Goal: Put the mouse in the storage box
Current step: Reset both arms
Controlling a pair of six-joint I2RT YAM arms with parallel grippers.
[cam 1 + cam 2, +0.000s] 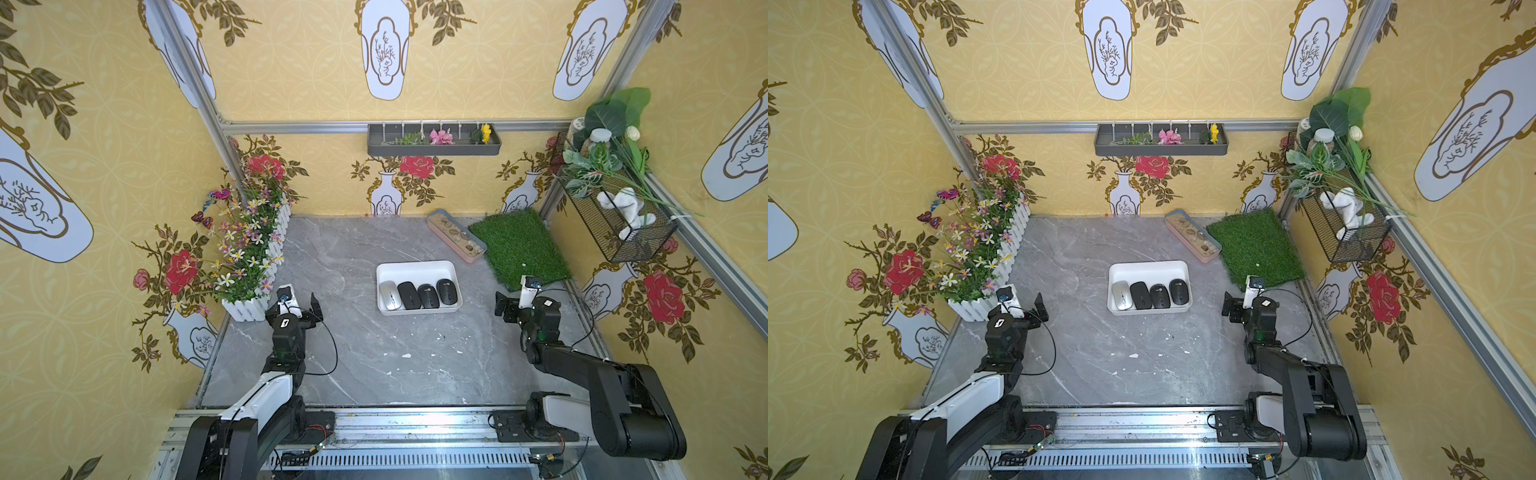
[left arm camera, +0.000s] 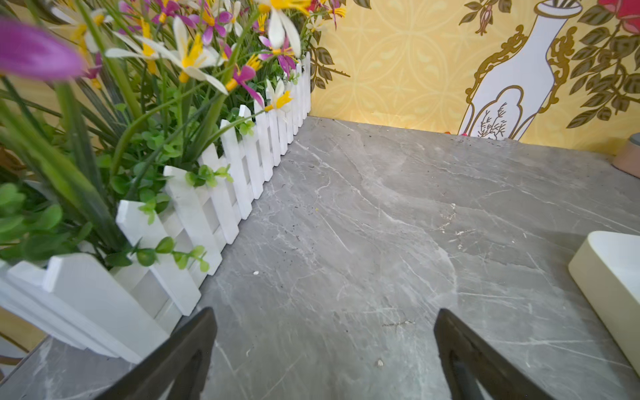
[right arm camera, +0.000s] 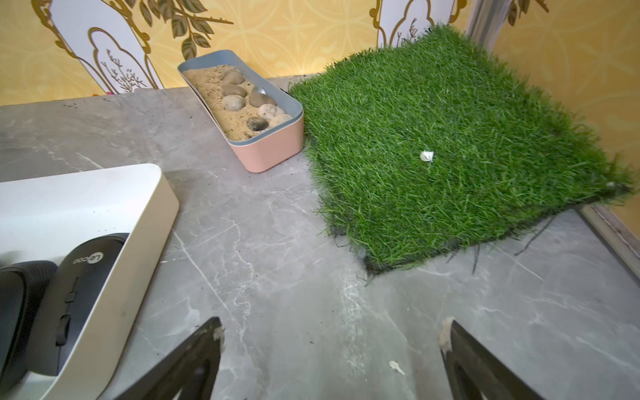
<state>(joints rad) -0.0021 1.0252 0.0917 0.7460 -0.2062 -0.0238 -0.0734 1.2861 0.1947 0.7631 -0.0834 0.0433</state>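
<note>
While 4 mice [image 1: 428,296] fill the storage box [image 1: 415,268], left claw [image 2: 325,313] near fence [image 2: 239,166] and right claw [image 3: 333,322] near grass [image 3: 450,121] gape.

On the grey marble tabletop [image 1: 332,257], a white picket-fence flower planter [image 1: 245,266] stands at ten o'clock. A pink pebble tray [image 1: 456,241] lies just beside the artificial grass mat [image 1: 519,249] at two o'clock.
</note>
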